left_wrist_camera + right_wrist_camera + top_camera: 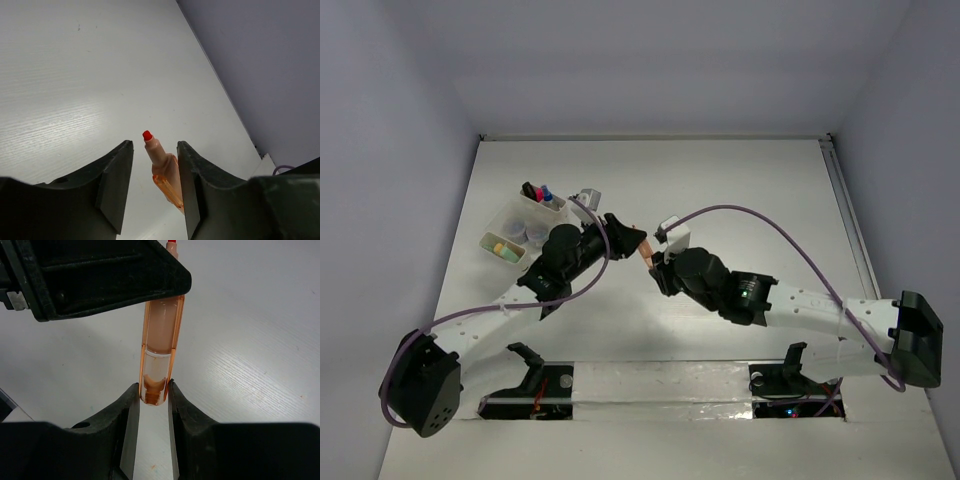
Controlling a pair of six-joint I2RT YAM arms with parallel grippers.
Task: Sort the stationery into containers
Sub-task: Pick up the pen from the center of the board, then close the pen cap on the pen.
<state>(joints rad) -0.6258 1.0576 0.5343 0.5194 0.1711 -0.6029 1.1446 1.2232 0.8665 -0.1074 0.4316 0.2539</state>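
An uncapped orange highlighter with a red tip hangs in the air between the two arms over the table's middle. My right gripper is shut on its clear back end. My left gripper is open, and its jaws stand on either side of the highlighter's tip end. The highlighter lies close against the right finger, with a gap to the left one. The white bins sit at the back left. They hold pink-black and blue-capped markers, two round clear jars, and green and orange pieces.
The left gripper's black body crosses above the highlighter in the right wrist view. Both arms' purple cables arc over the table. A metal rail runs along the right edge.
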